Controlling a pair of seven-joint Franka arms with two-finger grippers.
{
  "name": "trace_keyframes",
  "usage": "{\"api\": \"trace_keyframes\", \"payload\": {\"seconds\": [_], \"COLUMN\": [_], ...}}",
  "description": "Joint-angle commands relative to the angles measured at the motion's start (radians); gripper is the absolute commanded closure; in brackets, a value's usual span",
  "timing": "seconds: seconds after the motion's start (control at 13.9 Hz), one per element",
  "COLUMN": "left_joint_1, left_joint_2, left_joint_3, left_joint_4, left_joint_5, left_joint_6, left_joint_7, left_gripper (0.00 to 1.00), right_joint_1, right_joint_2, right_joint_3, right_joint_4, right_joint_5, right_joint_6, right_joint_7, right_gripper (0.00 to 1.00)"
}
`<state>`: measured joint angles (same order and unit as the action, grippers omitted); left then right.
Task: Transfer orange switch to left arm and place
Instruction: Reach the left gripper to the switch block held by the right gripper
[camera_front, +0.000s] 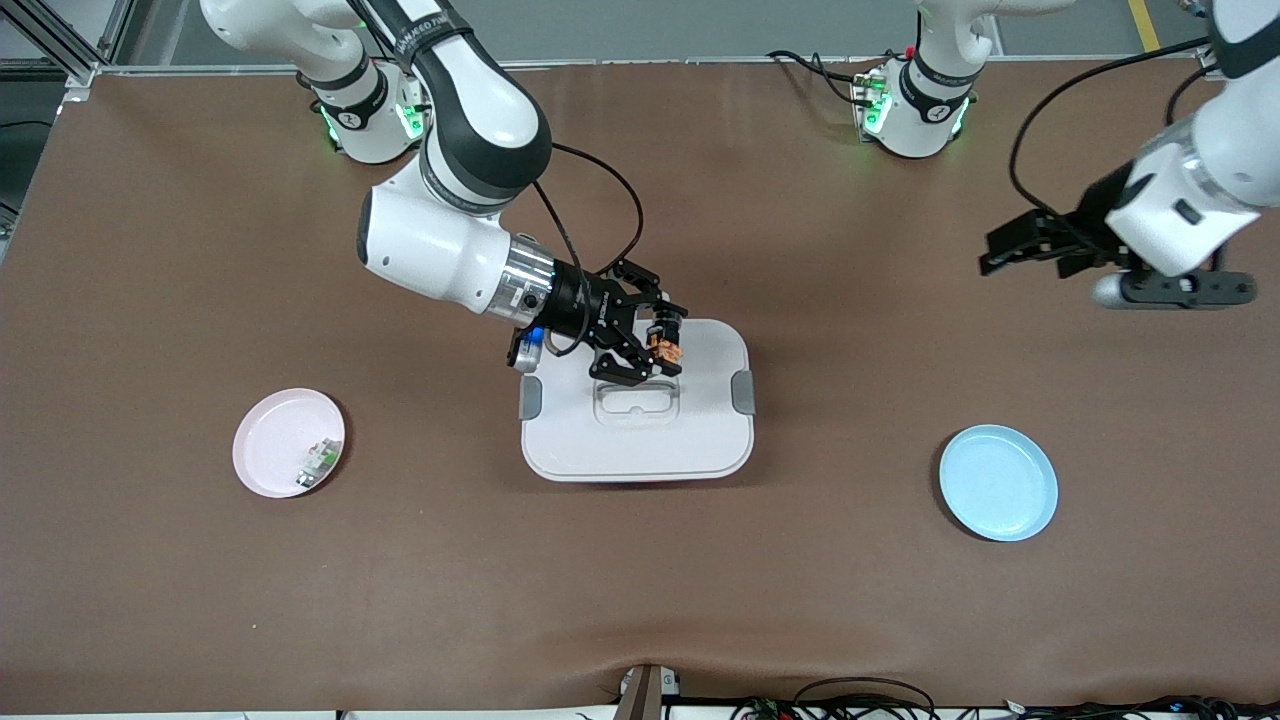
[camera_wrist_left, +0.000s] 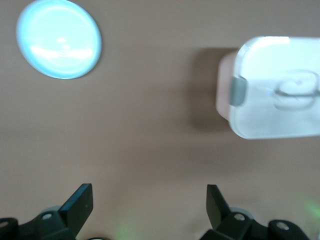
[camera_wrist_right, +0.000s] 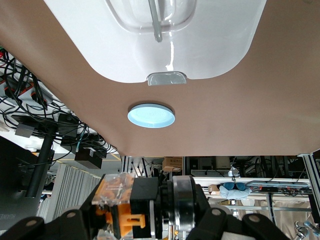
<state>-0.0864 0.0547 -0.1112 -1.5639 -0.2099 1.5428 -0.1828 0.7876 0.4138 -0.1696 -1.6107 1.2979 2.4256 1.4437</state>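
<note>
My right gripper (camera_front: 662, 345) is shut on the orange switch (camera_front: 664, 343), a small black part with an orange middle, and holds it over the white box (camera_front: 637, 432) near its grey handle. In the right wrist view the switch (camera_wrist_right: 145, 210) sits between the jaws, with the box lid (camera_wrist_right: 200, 45) and a grey latch (camera_wrist_right: 166, 78) in sight. My left gripper (camera_front: 1010, 250) is open and empty, up over the bare table at the left arm's end. In the left wrist view its fingertips (camera_wrist_left: 81, 202) stand wide apart, with the box (camera_wrist_left: 280, 95) and the blue plate (camera_wrist_left: 59, 39) in sight.
A blue plate (camera_front: 998, 482) lies toward the left arm's end, nearer the front camera than the left gripper. A pink plate (camera_front: 280, 435) with a small green-and-white part (camera_front: 318, 461) lies toward the right arm's end. The blue plate also shows in the right wrist view (camera_wrist_right: 151, 115).
</note>
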Motion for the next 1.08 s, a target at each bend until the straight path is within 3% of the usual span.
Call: {"api": "trace_keyframes", "payload": {"seconds": [0.0,0.36,0.65,1.01], "left_joint_1": [-0.053,-0.183,-0.196,-0.274], "left_joint_2": [0.056,0.154,0.203,0.257], "left_joint_3": [-0.016,-0.019,-0.022,-0.033], "left_joint_4": [0.062,0.163,0.163,0.163], "left_joint_5": [-0.045,-0.063,-0.196,-0.258], "left_joint_6": [-0.007,0.034,0.143,0.333], "left_joint_7": [-0.018,-0.185,-0.184,-0.162], "left_gripper": [0.0,0.0,0.0,0.0], "right_joint_1": [0.022,0.036,0.038,0.036], "right_joint_2": [-0.029,-0.026,-0.023,-0.02], "right_joint_3": [-0.008,-0.008,-0.01,-0.01], "right_joint_4": [-0.022,-0.003,0.003,0.005], "right_joint_5": [-0.011,-0.008,-0.009,-0.009], "right_joint_6": [0.0,0.006,0.007,0.007], "right_joint_7": [0.024,0.038,0.038,0.037], "right_gripper": [0.95,0.95,0.95,0.95]}}
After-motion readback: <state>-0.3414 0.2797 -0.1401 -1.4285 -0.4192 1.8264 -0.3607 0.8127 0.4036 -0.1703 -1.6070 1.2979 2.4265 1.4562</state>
